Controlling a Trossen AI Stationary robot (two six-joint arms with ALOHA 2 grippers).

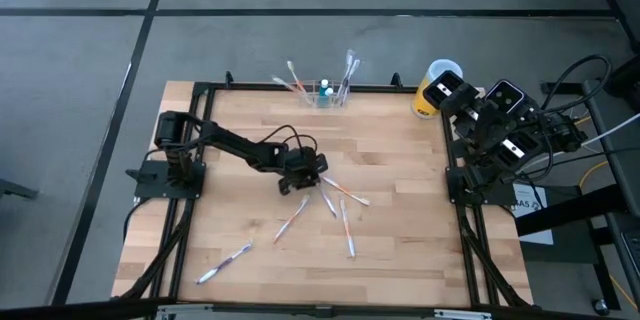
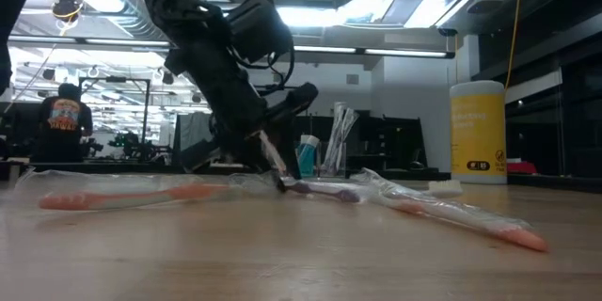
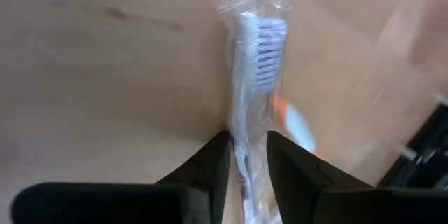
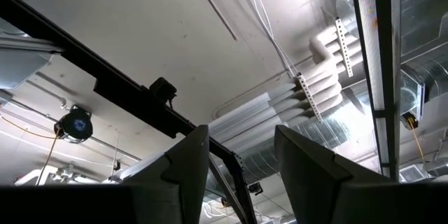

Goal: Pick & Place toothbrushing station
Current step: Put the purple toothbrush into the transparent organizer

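The toothbrushing station (image 1: 326, 98), a small see-through holder with several brushes standing in it, sits at the table's far edge; in the low view the station (image 2: 324, 155) shows behind the arm. My left gripper (image 1: 300, 182) is down at mid-table, closing on a wrapped toothbrush (image 3: 257, 49) with purple bristles that lies flat on the wood. In the low view the left gripper (image 2: 277, 181) reaches the tabletop beside that toothbrush (image 2: 320, 189). My right gripper (image 4: 238, 161) is raised at the table's right edge, pointing at the ceiling, open and holding nothing. My left gripper has the wrapped toothbrush's handle (image 3: 248, 155) between its two fingers, which meet the see-through wrapper's two sides. The fingers slant down from the table's left side and lie across the brush. The toothbrush rests on the table, its bristle end pointing away from the fingers.
More wrapped toothbrushes lie loose on the wood: one (image 1: 291, 218) and another (image 1: 347, 230) close to the left gripper, a third (image 1: 224, 263) toward the near left. A yellow cylinder (image 1: 437, 85) with a white top stands at the far right corner.
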